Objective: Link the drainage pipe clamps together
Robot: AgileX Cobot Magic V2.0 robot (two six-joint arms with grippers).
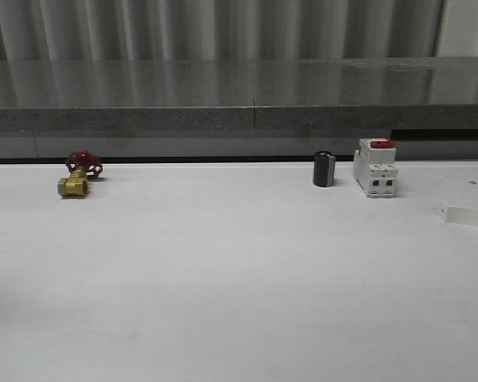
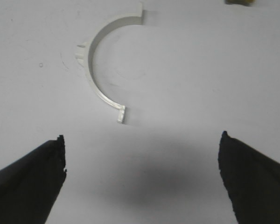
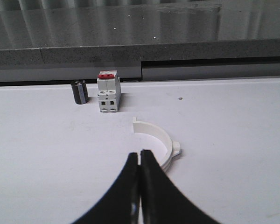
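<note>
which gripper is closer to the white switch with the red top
Right. The right gripper, shut, faces the switch just beyond one clamp half. The left gripper, open, hangs over the other clamp half near the brass valve.

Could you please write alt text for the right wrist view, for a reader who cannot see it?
A white half-ring clamp lies on the white table just beyond the closed black tool. Farther back stand a white switch with a red top and a dark cylinder beside it, before a grey ledge.
</note>
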